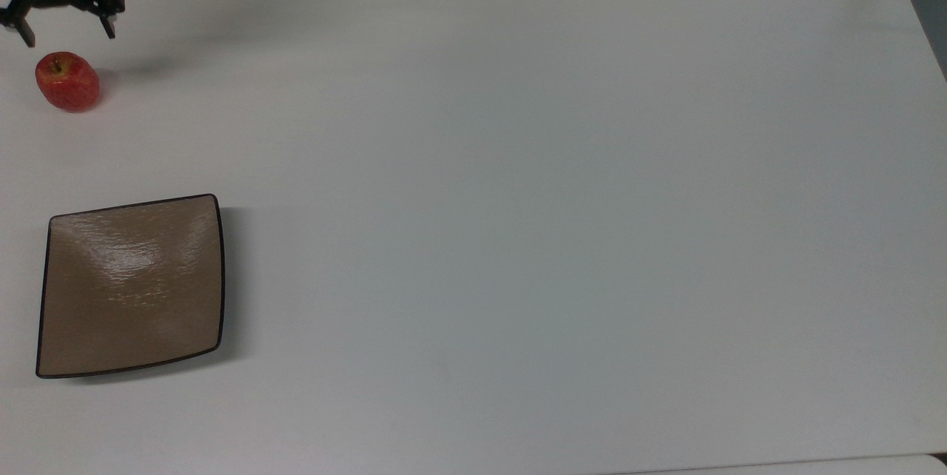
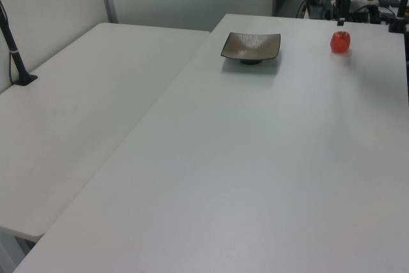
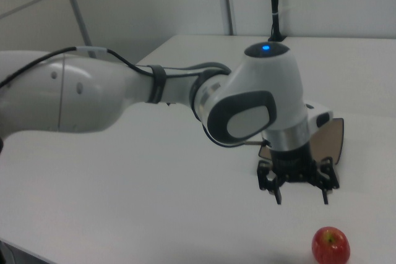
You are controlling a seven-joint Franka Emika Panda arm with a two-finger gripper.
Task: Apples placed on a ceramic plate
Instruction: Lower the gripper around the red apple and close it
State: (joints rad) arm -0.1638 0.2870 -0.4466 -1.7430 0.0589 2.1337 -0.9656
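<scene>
Tool (image 1: pixel 65 31) is hanging wide open and empty; your apple (image 1: pixel 66 81) is sitting just below it in the top view.

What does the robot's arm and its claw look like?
The arm is fat, round and shiny white, with dark grey patches at its joints. A thin black cable runs along its top. A little blue light glows on the wrist. At the tip sits a small black claw with two thin fingers.

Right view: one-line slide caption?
Open two-finger gripper hovers above small red apple; square tan-brown plate behind.
</scene>
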